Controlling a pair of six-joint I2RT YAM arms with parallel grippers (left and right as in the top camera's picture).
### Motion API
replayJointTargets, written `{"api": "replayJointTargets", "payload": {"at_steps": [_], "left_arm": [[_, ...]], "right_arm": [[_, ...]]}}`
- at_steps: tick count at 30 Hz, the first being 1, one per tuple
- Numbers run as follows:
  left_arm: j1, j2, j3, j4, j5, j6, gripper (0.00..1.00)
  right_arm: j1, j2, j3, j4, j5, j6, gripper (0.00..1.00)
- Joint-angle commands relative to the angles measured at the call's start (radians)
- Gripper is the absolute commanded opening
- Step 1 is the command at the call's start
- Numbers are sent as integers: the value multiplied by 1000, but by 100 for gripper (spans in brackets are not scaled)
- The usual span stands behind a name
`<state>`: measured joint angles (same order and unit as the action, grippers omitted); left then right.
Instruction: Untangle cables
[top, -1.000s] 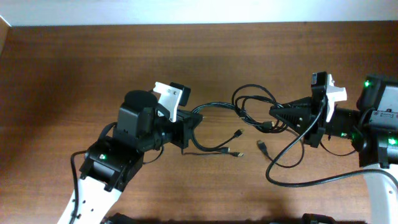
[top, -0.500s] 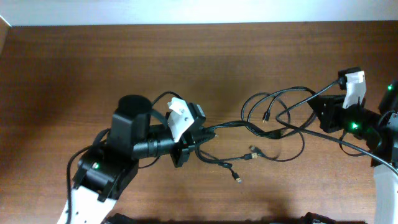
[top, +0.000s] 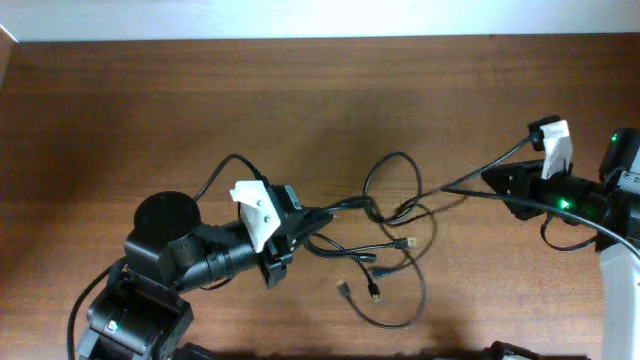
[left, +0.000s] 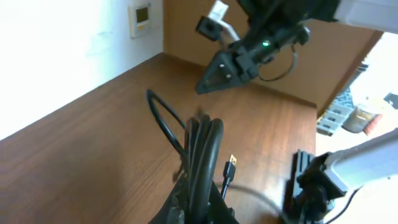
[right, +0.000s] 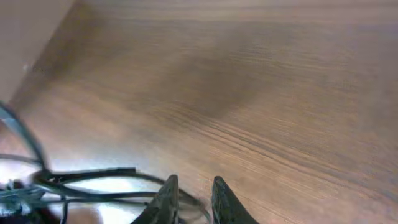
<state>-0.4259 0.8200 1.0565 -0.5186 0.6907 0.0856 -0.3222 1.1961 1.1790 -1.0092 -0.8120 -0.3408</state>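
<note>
cables (top: 372, 208) – overhead: black cords knotted mid-table (top: 150, 100), between the two arms. loops fan out to the r and toward the front edge. gold-tipped plug (top: 405, 243) hangs loose just r of the knot. 2nd gold plug (top: 375, 295) sits nearer the front edge. both hang in the air. l gripper (top: 318, 215) points r, closed on a bunch of strands at the l side of the knot. r gripper (top: 490, 180) points l, tip near the r end of the tangle. thin strands run from the knot up to it; can't tell from this view if it touches them.

l wrist: l gripper (left: 199, 202) at bottom of frame, jaws clamped tight on several strands. cables (left: 202, 149) rise from the jaws as a tight bundle, one strand bowing out to the l in a loop. gold plug (left: 231, 163) sits just r of the bundle. r gripper (left: 208, 84) in bkgd, well apart, tip aimed this way.

r wrist: r gripper (right: 194, 198) low in frame, fingers (right: 166, 199) a narrow gap apart, bare wood seen between them. cables (right: 93, 177) cross the bottom-l corner in the air, one strand curving in to the foot of the fingers. frame cuts off there, so cannot tell if that strand is pinched or just beside. l edge blurred.
</note>
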Motion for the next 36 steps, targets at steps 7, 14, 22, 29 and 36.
{"api": "replayJointTargets", "payload": {"at_steps": [7, 14, 22, 29, 36], "left_arm": [[3, -1, 12, 11, -105, -47, 0], [3, -1, 12, 69, -47, -48, 0], [3, -1, 12, 64, 9, -48, 0], [3, 64, 12, -135, -183, -48, 0], [3, 74, 12, -140, -177, -48, 0]], "right_arm": [[-5, 2, 9, -224, -254, -497, 99], [161, 3, 8, -270, -195, -598, 98], [218, 100, 10, -258, -233, -594, 4], [216, 95, 12, -165, -641, -595, 4], [-24, 95, 11, -139, -640, -461, 4]]}}
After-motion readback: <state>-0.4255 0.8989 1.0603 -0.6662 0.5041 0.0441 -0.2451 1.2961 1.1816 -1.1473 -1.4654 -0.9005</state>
